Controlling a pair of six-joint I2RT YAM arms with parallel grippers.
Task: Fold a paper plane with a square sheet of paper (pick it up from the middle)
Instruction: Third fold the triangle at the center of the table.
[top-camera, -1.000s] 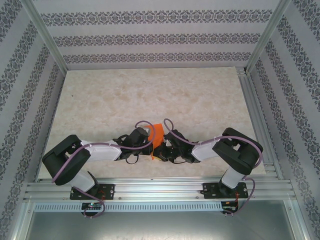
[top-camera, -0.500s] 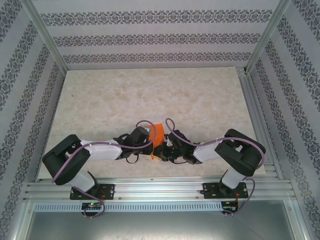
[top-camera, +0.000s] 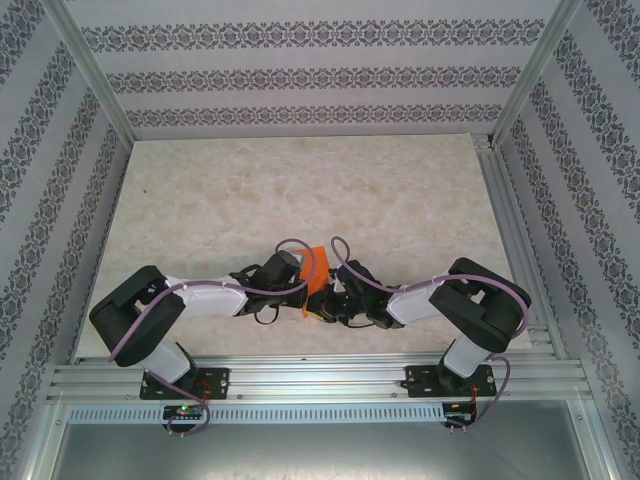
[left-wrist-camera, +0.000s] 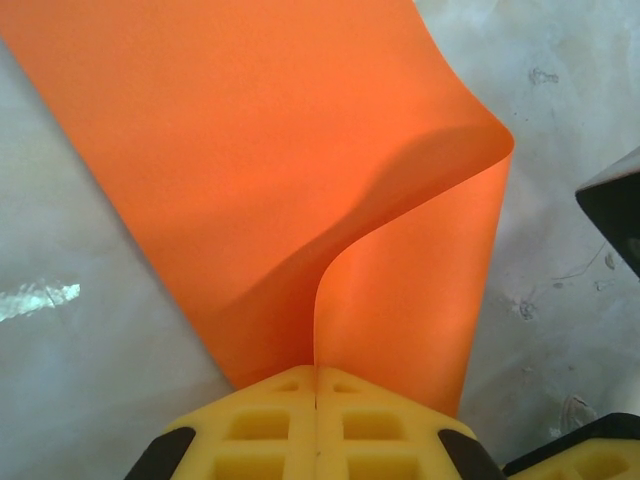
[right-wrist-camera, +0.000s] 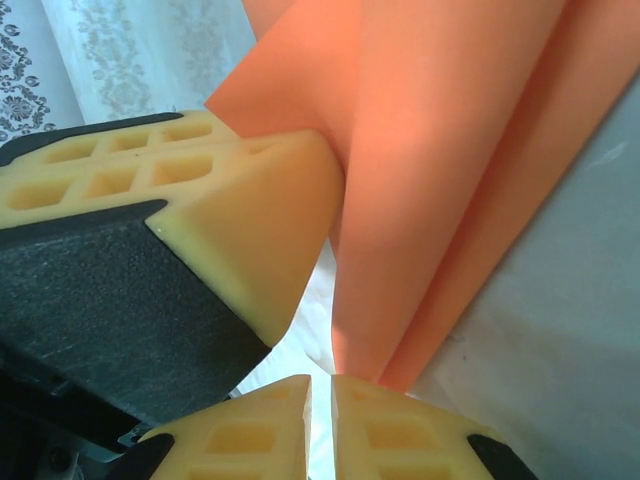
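Orange paper (top-camera: 316, 264) in place; left arm (top-camera: 205, 299) slightly rightward.

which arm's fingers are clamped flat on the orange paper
The left fingers: the paper comes straight out of their closed seam. The right fingers only meet its lower edge; grip unclear.

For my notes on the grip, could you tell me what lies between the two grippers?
The paper, curled over; it runs from the shut left gripper to the right gripper, seen in both wrist views.
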